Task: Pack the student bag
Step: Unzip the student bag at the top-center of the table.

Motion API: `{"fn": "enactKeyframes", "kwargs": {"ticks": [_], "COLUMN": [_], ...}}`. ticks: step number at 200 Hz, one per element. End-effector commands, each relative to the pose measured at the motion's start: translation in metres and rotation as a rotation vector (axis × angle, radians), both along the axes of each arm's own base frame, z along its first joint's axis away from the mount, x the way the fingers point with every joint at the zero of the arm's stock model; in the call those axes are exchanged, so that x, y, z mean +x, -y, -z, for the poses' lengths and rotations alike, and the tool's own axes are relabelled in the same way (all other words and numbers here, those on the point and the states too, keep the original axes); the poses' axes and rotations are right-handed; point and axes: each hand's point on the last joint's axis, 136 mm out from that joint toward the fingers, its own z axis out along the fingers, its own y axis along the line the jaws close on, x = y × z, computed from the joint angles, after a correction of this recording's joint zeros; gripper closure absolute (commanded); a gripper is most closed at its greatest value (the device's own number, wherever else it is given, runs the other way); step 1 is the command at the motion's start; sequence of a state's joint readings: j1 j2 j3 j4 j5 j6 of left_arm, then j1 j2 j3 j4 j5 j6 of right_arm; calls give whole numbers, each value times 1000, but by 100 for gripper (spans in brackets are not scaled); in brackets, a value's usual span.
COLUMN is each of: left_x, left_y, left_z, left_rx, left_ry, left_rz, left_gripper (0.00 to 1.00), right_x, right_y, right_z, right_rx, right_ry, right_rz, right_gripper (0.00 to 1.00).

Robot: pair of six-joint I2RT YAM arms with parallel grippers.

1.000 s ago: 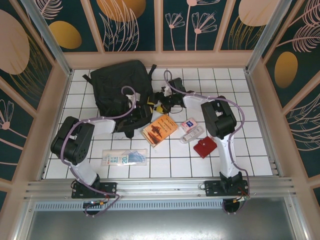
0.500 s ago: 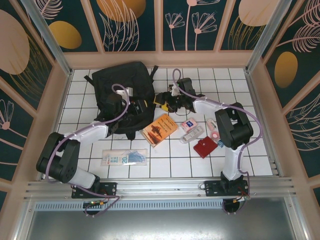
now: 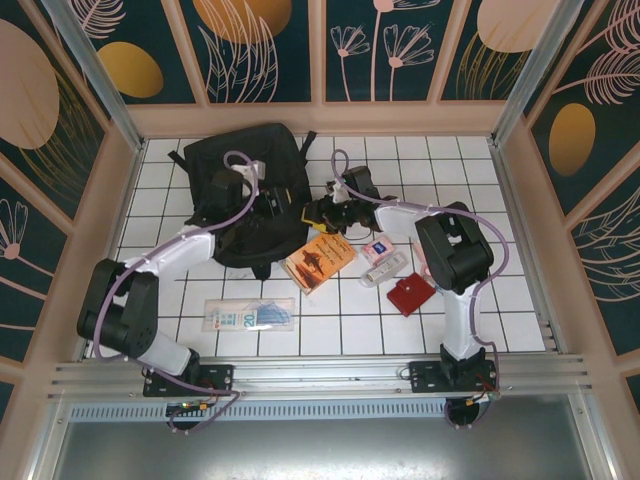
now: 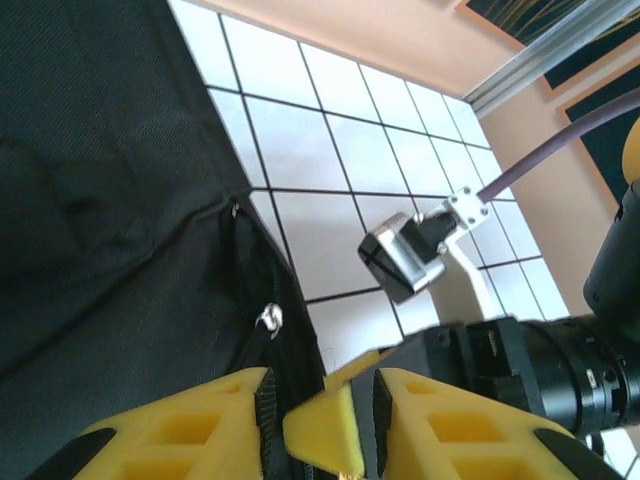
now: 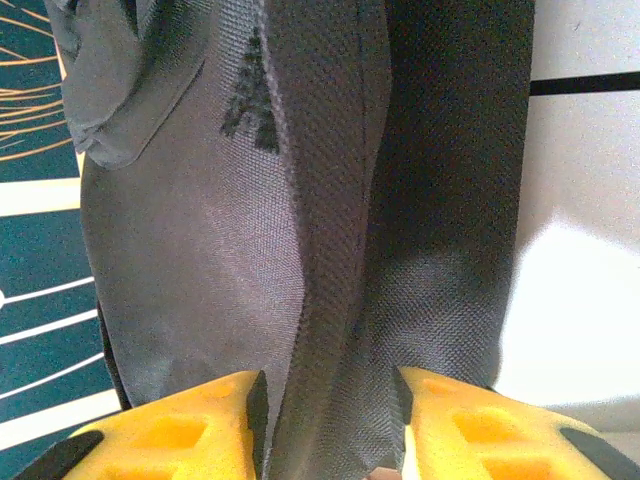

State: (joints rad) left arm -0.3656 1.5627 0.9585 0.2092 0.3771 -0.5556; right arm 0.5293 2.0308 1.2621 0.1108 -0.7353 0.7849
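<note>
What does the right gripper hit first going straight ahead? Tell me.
The student bag: its dark fabric lies between the right gripper's fingers and runs on ahead, though depth is unclear.

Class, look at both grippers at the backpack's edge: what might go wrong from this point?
1. The left gripper pinches only a thin edge of the student bag; the fabric may slip out.
2. The right gripper straddles a loose fold; a pull might drag the whole bag rather than open it.
3. Both wrists work close together beside the orange book; they could bump or shove it.
</note>
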Motion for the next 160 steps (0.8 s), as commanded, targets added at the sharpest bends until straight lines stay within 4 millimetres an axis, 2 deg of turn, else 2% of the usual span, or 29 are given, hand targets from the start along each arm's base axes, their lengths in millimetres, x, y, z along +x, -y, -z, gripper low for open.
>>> {"fn": "enactKeyframes", "kwargs": {"ticks": [1, 26, 32, 35, 73, 106, 132, 160], "left_x": [5, 14, 16, 17, 19, 19, 24, 29], "left_y": [7, 14, 16, 18, 26, 30, 31, 22], "left_z": [15, 25, 21, 32, 62, 88, 98, 109], "left_rx": [80, 92, 85, 90, 138, 158, 173, 249], "left_ry": [-38, -65, -60, -83, -125, -163, -171, -167], "left_rz": [82, 106, 113, 118, 177, 191, 188, 170], "left_gripper": [65, 65, 65, 65, 64, 64, 64, 64], "right_x": [1, 9, 10, 11, 10, 7, 4, -1], "right_y": [1, 9, 10, 11, 7, 2, -2, -3], "right_z": [18, 31, 32, 33, 29, 19, 10, 2], "right_rx": [-7, -24, -24, -24, 5, 74, 142, 181], "right_ry": [4, -3, -1, -2, 51, 110, 138, 151], "right_rz": [-21, 1, 3, 4, -38, -86, -108, -124], "right_gripper": [64, 73, 77, 80, 100, 100, 100, 100]}}
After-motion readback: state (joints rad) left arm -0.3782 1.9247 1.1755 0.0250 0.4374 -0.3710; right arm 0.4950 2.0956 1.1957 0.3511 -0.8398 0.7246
